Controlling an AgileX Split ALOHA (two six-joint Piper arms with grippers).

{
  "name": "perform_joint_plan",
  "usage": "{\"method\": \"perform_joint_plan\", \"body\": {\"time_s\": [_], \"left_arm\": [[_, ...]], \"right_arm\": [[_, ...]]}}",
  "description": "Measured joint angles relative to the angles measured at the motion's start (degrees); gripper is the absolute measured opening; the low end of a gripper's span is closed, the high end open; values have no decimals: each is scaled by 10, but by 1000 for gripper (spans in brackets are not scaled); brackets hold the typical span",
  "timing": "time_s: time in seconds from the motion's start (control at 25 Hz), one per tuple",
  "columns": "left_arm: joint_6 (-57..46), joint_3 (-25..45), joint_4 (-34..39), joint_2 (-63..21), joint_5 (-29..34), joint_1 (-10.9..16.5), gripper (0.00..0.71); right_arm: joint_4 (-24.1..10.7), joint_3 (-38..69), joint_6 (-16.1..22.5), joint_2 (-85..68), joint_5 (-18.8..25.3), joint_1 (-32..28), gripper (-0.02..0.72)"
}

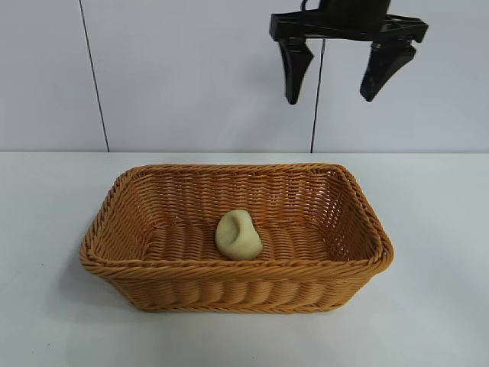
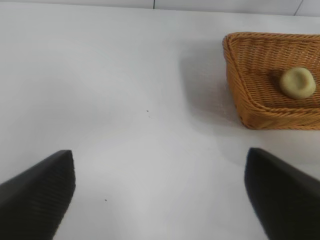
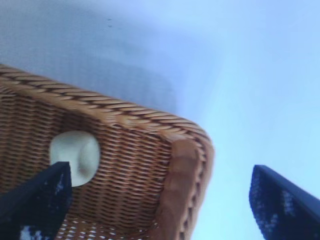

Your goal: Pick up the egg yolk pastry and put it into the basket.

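The egg yolk pastry [image 1: 238,235], a pale cream lump with a dent, lies on the floor of the golden-brown wicker basket [image 1: 145,269], near the middle. It also shows in the left wrist view [image 2: 297,83] and the right wrist view [image 3: 76,155]. My right gripper [image 1: 330,98] hangs open and empty high above the basket's back right part. Its fingers [image 3: 35,200] frame the basket's corner [image 3: 187,165]. My left gripper [image 2: 160,190] is open and empty over bare table, well away from the basket [image 2: 240,85]; it does not show in the exterior view.
The basket stands on a white table [image 1: 435,306] in front of a white panelled wall [image 1: 191,76]. Bare table surface [image 2: 125,100] lies all around the basket.
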Motion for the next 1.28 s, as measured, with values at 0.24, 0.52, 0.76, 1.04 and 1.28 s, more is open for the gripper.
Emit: {"method": "perform_joint_plan", "body": {"time_s": [0.24,0.52,0.76,1.04,1.28], "left_arm": [[0,0,0,0,0,0,664],[0,0,0,0,0,0,664],[0,0,0,0,0,0,664],[0,0,0,0,0,0,664],[1,0,0,0,0,0,664]], "right_arm": [[-24,0,-18,0,6,-95,691],[-27,0,-28,0,9,-170,691],[-20,0,-39,0,9,-177,691],[33,17,-47,-10,9,-177,691],[36,147,-53,-93,9,-177,691]]}}
